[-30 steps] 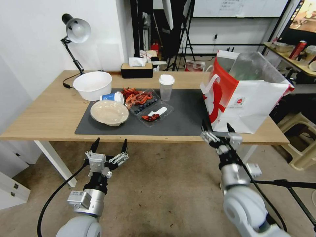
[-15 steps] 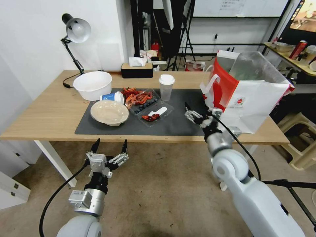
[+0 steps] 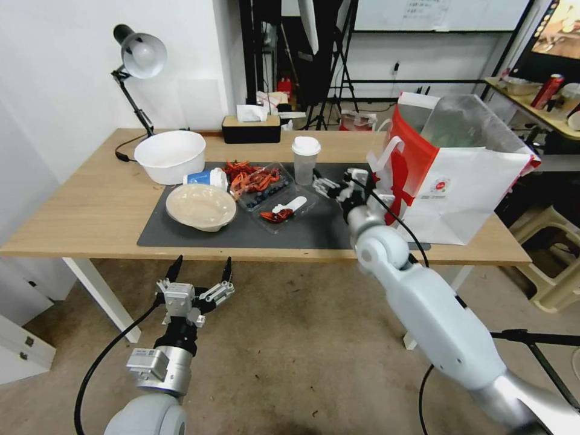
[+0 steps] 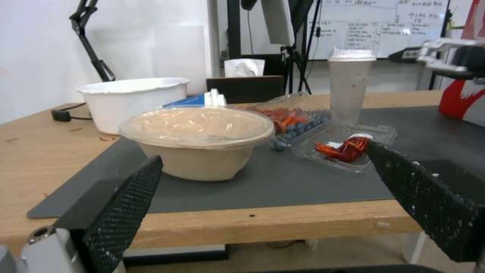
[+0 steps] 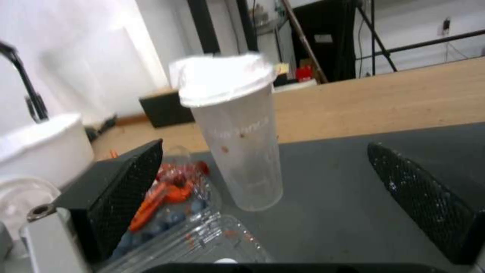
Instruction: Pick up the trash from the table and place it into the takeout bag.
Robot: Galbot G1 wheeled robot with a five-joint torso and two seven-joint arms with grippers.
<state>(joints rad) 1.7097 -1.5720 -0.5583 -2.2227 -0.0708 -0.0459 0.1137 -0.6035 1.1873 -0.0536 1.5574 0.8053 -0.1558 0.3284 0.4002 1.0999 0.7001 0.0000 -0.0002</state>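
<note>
On the table (image 3: 78,205), the dark mat (image 3: 338,223) carries the trash: a translucent white-lidded cup (image 3: 305,162) (image 5: 235,132), a beige lidded bowl (image 3: 200,207) (image 4: 199,138), a blue-and-white paper cup (image 3: 205,178) on its side, and clear trays of red scraps (image 3: 266,187). The takeout bag (image 3: 450,175) stands open at the table's right end. My right gripper (image 3: 326,184) (image 5: 265,146) hovers open over the mat, just right of the lidded cup and facing it, apart from it. Below the table's front edge, my left gripper (image 3: 201,269) (image 4: 265,153) stays open and holds nothing.
A large white bowl (image 3: 170,156), a desk lamp (image 3: 142,57) and a tissue box (image 3: 251,127) stand along the table's back. A stool (image 3: 544,241) and a side table with a red can (image 3: 547,90) are to the right. Tripods stand behind.
My right arm has reached left over the mat, up to the lidded cup. The left arm has not moved.
</note>
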